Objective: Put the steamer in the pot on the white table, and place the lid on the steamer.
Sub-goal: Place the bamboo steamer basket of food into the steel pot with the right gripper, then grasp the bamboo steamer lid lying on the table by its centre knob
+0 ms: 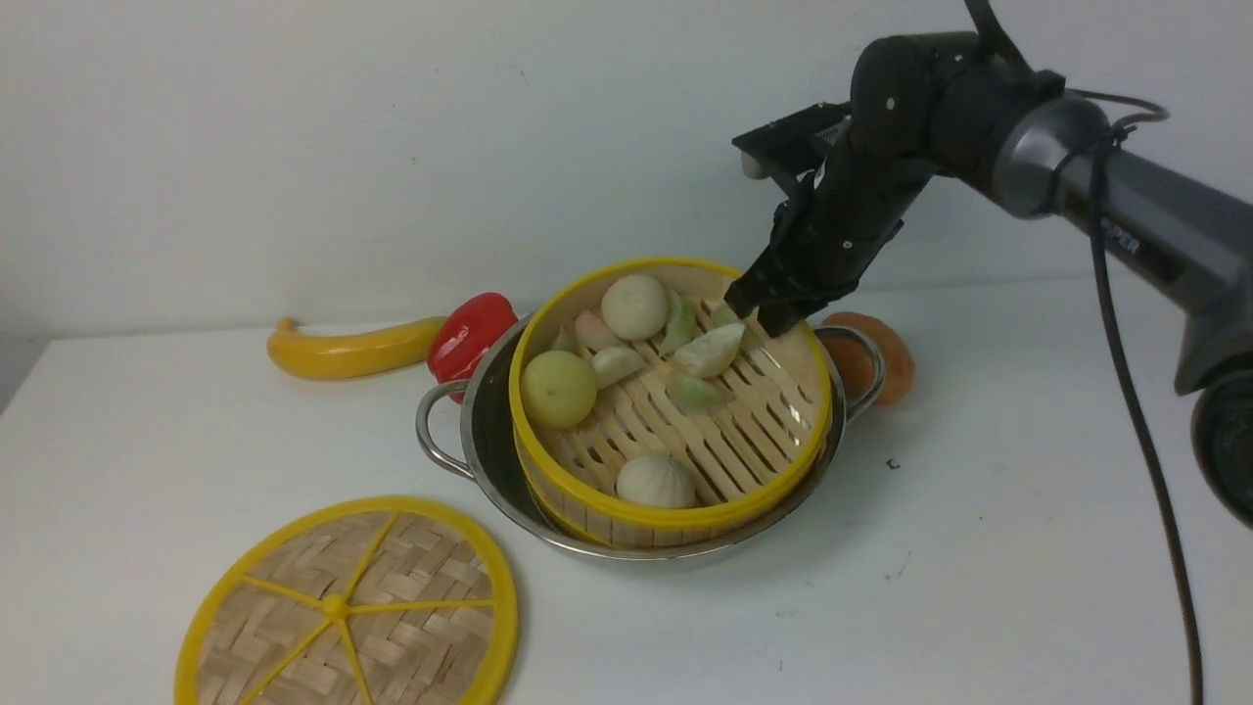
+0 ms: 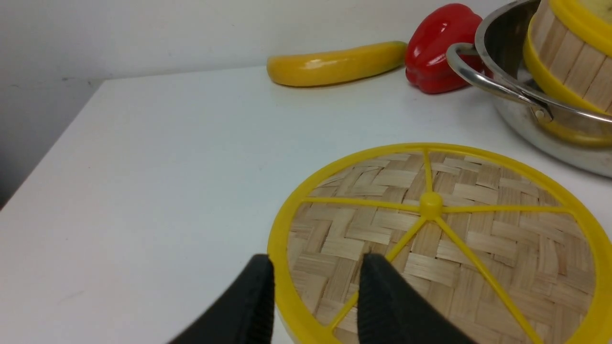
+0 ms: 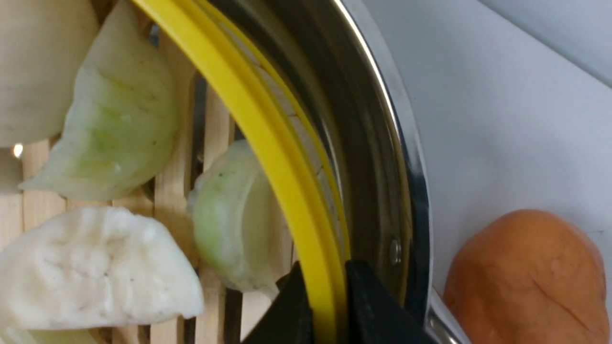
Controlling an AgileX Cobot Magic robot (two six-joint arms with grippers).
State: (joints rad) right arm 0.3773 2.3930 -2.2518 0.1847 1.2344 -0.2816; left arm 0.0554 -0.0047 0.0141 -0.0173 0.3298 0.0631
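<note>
The steamer (image 1: 675, 431), a yellow-rimmed bamboo basket with pale buns and dumplings, sits slightly tilted inside the shiny pot (image 1: 489, 431) on the white table (image 1: 979, 548). My right gripper (image 1: 768, 308) is shut on the steamer's far right rim; in the right wrist view its jaws (image 3: 326, 274) pinch the yellow rim (image 3: 248, 119) just inside the pot wall (image 3: 382, 143). The lid (image 1: 352, 607) lies flat at the front left. In the left wrist view my left gripper (image 2: 316, 260) is open, its fingers held up clear of the lid (image 2: 454, 239). That gripper is outside the front view.
A yellow banana-shaped toy (image 1: 352, 348) and a red pepper (image 1: 470, 333) lie behind the pot's left handle. An orange-brown rounded toy (image 1: 876, 357) rests against the right handle. The table's left edge (image 2: 48, 157) drops off near the lid.
</note>
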